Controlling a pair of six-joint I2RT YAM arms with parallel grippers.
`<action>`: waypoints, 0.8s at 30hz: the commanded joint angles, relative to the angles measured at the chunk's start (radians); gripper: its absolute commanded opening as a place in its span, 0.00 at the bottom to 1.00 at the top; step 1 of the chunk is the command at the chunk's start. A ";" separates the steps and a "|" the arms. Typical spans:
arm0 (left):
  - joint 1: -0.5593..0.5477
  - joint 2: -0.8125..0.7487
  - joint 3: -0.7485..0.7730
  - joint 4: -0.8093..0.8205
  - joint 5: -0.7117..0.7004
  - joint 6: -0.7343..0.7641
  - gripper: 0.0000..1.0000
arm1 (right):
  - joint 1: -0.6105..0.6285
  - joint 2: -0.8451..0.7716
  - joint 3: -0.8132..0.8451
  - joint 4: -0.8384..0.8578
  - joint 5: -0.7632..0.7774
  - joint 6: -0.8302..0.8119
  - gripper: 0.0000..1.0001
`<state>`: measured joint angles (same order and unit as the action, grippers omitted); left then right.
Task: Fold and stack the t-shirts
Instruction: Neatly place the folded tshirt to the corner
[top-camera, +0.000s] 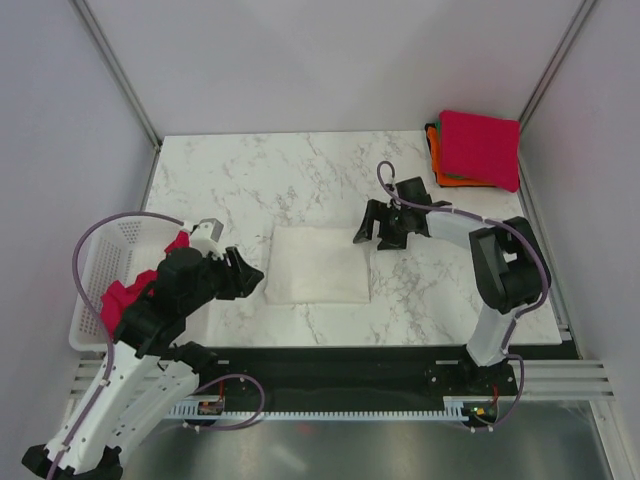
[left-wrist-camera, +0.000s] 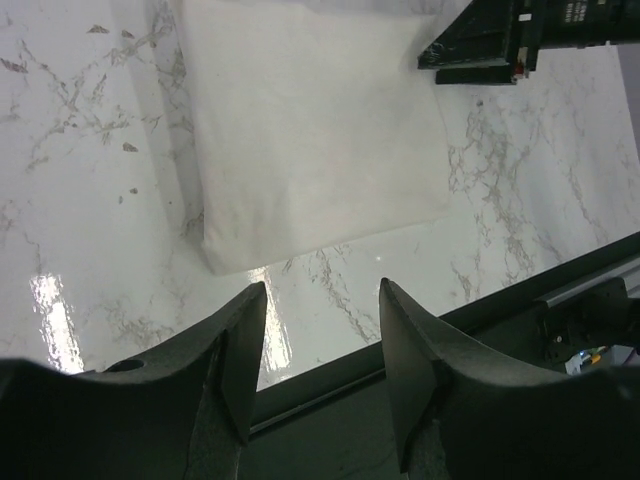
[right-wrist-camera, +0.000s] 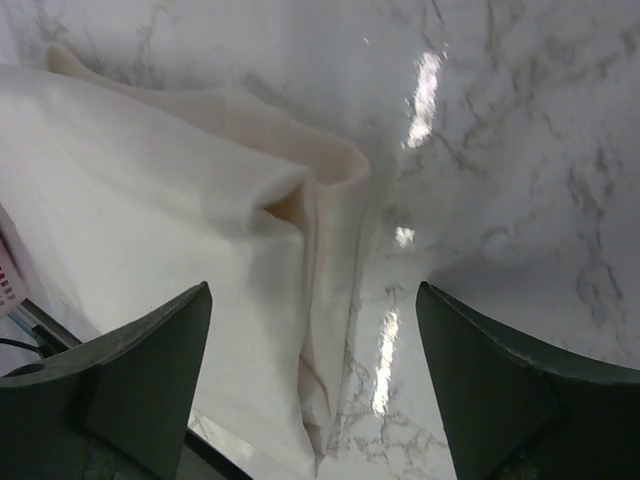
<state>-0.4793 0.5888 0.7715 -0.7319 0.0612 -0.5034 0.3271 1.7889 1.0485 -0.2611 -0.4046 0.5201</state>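
From above, the folded white t-shirt (top-camera: 318, 265) lies mid-table between my arms; left wrist shows the left gripper (left-wrist-camera: 320, 300) open just short of its near-left corner; right wrist, the right gripper (right-wrist-camera: 312, 290) open over its far-right corner, where I'd pinch every layer.

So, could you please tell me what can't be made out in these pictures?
1. Folded white t-shirt: no print shows in any view, and its underside is hidden.
2. Folded magenta-pink t-shirt, top view: it covers the stack beneath, leaving only an orange edge and a sliver of green, so the count is unclear.
3. White plastic lattice basket, top view: the left arm hides much of its pink contents.
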 joint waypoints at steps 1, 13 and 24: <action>0.001 -0.082 -0.020 0.034 -0.047 0.016 0.56 | -0.003 0.090 0.071 0.105 -0.074 -0.011 0.89; 0.002 -0.135 -0.025 0.035 -0.138 0.026 0.60 | -0.003 0.210 0.059 0.241 -0.253 0.006 0.33; 0.002 -0.130 -0.004 0.014 -0.143 0.013 0.61 | -0.046 0.109 0.310 -0.104 -0.082 -0.162 0.00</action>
<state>-0.4789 0.4870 0.7570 -0.7319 -0.0528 -0.5003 0.3027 1.9896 1.2201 -0.2180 -0.5915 0.4808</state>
